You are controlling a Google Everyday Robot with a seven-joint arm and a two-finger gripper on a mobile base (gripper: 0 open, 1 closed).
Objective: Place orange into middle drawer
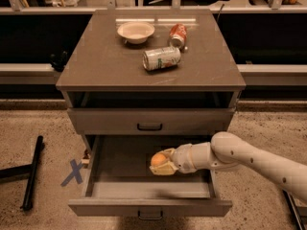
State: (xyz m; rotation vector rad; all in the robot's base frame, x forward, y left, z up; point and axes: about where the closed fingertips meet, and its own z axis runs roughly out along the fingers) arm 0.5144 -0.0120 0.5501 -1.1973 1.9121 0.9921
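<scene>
The orange [158, 159] is small and round and sits between the fingers of my gripper [162, 165], inside the open middle drawer [111, 188]. The drawer is the cabinet's lowest one, pulled out toward the camera, with a flat front and a dark handle [150, 216]. My white arm [249, 161] reaches in from the right over the drawer's right side. The gripper is shut on the orange and holds it just above the drawer floor, near the middle.
On the cabinet top [96, 66] stand a white bowl [136, 31], a red-orange can [178, 34] and a green-white can [161, 58] on its side. A closed drawer front [149, 121] is above. A black bar [32, 171] and a blue X mark [74, 172] lie on the floor at left.
</scene>
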